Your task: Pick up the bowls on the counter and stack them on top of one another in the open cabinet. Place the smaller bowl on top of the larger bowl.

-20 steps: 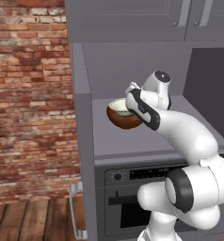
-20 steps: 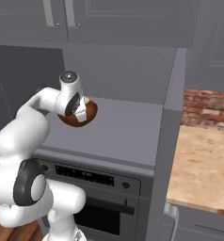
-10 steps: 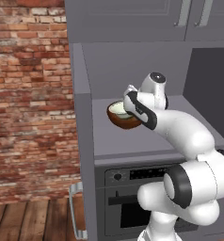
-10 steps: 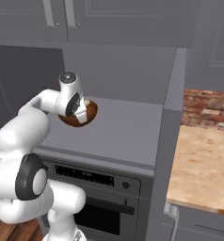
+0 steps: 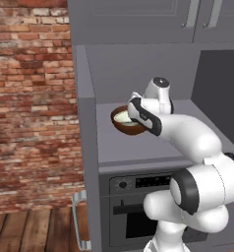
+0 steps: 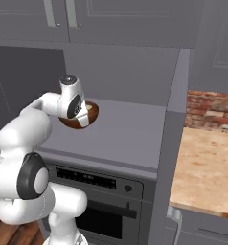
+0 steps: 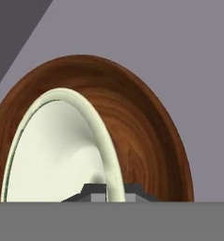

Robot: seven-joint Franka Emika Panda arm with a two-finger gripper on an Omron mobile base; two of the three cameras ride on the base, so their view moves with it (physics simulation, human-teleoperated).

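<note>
The larger bowl (image 5: 125, 129) (image 6: 80, 123) (image 7: 142, 127), glossy dark brown, is at the grey shelf (image 5: 138, 147) of the open cabinet. The smaller bowl (image 5: 122, 117) (image 7: 57, 150), pale with a cream inside, lies nested within it. My gripper (image 5: 132, 115) (image 6: 84, 113) (image 7: 112, 191) is shut on the smaller bowl's rim, one fingertip on each side of the thin wall. Whether the brown bowl rests on the shelf or hangs just above it, I cannot tell. The counter (image 6: 207, 167) lies to the right of the cabinet.
A built-in oven (image 5: 138, 206) (image 6: 96, 196) sits under the shelf. The niche's side walls (image 5: 84, 123) (image 6: 171, 124) stand close on both sides. Twin-door cabinets (image 6: 63, 19) hang above. A metal handle (image 5: 78, 221) is low at the left. Red brick wall (image 5: 30, 98) lies beyond.
The hand has edged slightly to the left over the bowls. The smaller bowl has sunk lower into the larger bowl, which has hardly moved, and the grip on the rim stays shut.
</note>
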